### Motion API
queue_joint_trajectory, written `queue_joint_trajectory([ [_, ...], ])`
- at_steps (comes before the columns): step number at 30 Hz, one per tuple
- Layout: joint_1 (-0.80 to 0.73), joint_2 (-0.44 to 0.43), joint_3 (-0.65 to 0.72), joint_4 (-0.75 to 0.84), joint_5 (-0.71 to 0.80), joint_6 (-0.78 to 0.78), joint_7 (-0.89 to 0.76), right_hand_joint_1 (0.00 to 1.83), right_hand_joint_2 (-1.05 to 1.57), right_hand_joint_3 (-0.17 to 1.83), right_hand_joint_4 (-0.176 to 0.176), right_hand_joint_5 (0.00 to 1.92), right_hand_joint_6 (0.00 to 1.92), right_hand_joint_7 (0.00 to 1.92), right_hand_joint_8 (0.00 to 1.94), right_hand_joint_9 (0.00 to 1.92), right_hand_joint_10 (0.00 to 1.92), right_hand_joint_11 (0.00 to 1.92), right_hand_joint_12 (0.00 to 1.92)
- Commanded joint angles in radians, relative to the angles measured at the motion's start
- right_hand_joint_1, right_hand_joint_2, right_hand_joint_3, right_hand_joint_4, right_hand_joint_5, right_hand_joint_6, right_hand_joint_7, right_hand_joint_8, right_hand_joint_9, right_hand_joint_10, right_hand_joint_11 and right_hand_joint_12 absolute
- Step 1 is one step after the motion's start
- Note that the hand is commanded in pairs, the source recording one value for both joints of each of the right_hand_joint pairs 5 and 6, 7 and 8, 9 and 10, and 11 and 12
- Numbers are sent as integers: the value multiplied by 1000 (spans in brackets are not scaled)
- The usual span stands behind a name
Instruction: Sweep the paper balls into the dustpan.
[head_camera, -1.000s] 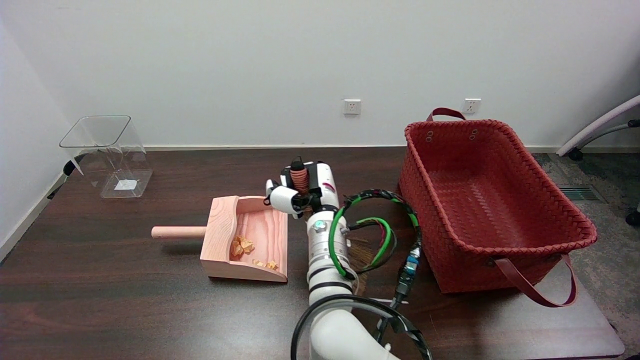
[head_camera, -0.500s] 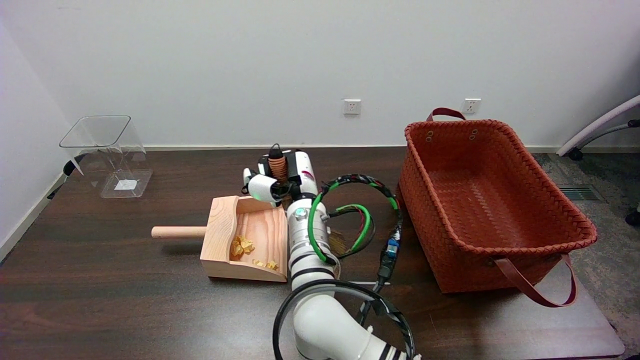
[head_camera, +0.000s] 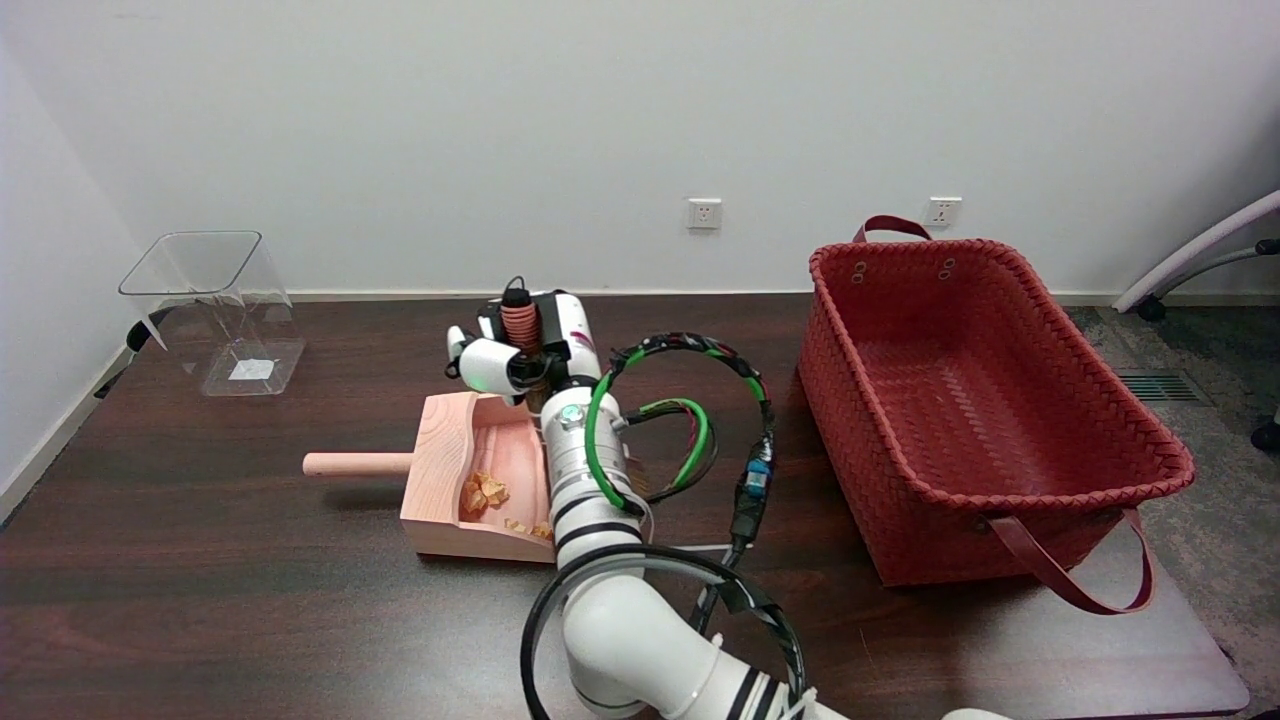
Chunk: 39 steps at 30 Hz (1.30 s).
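Note:
A pale wooden dustpan (head_camera: 437, 470) lies left of the table's middle, its round handle (head_camera: 355, 464) pointing left. Several small orange paper balls (head_camera: 484, 491) sit inside it, toward the near wall. My right hand (head_camera: 512, 358) hovers over the dustpan's far right corner and grips a brush by its ribbed orange-brown handle (head_camera: 519, 322), which stands upright out of the fingers. My white forearm (head_camera: 580, 470) covers the dustpan's right edge and hides the brush's bristles.
A big red woven basket (head_camera: 960, 545) with strap handles stands on the right of the table. A clear plastic bin (head_camera: 215, 310) sits at the far left corner. Green and black cable loops (head_camera: 690, 420) hang off my forearm. A chair (head_camera: 1200, 250) shows at the right edge.
My right hand, still gripping the brush, has moved left and a little farther back, from beside the dustpan's open side to above its far right corner. The paper balls lie unchanged.

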Motion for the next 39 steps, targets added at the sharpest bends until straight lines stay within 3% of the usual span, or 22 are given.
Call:
queue_joint_trajectory([
  [1, 81, -35, -11, 95, 10, -61, 153, 1345, 956, 696, 0, 1920, 1920, 1920, 1920, 1920, 1920, 1920, 1920],
  [31, 92, 11, -25, -26, -112, -165, 151, 1341, 992, 699, 0, 1920, 1920, 1920, 1920, 1920, 1920, 1920, 1920],
  [39, 64, 27, -12, -141, -189, -180, -37, 1344, 1003, 704, 0, 1920, 1920, 1920, 1920, 1920, 1920, 1920, 1920],
])
